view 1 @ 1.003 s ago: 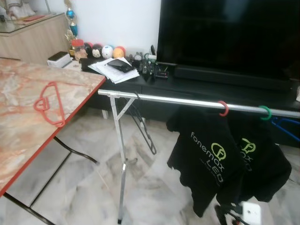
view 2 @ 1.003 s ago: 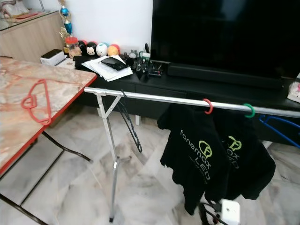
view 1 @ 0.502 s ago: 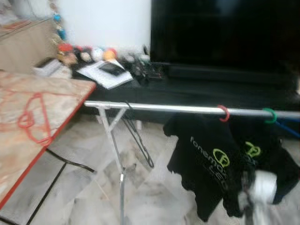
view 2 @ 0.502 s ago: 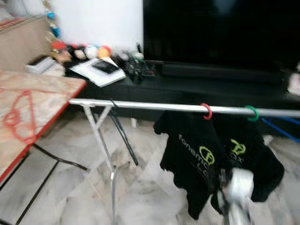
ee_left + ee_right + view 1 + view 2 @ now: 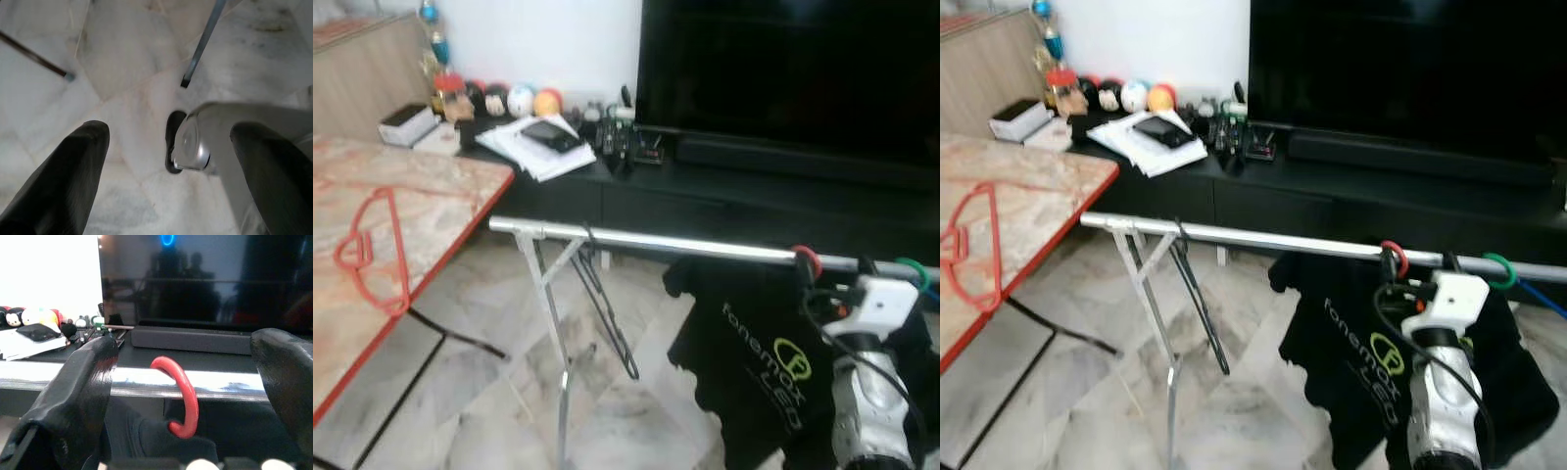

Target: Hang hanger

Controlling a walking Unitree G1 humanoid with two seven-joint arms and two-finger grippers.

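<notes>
While the red plastic hanger [image 5: 374, 250] is lying flat on the marble-patterned, red-edged worktop [image 5: 450, 196] at about nine o'clock in the head view, the right silver arm, which a second ago was barely showing at the lower edge, is now standing raised at four o'clock in front of the long silver clothes rail [image 5: 636, 240]. That rise is bringing the right tool [image 5: 181, 396] up to the red hook [image 5: 182, 394] of the hanger carrying the black printed T-shirt [image 5: 759, 357], not to the loose one on the worktop; judging by this, the task's hanger is untouched and nothing has yet been hung.

Seen through the wrist camera, the right tool's two black fingers [image 5: 78, 401] are standing wide apart, flanking the red hook without touching it and holding nothing. A green hook [image 5: 1500, 270] is sitting further along the rail at three o'clock.

The left tool [image 5: 166, 166] is hanging idle over the pale marble floor [image 5: 127, 58], its fingers also spread and empty
</notes>
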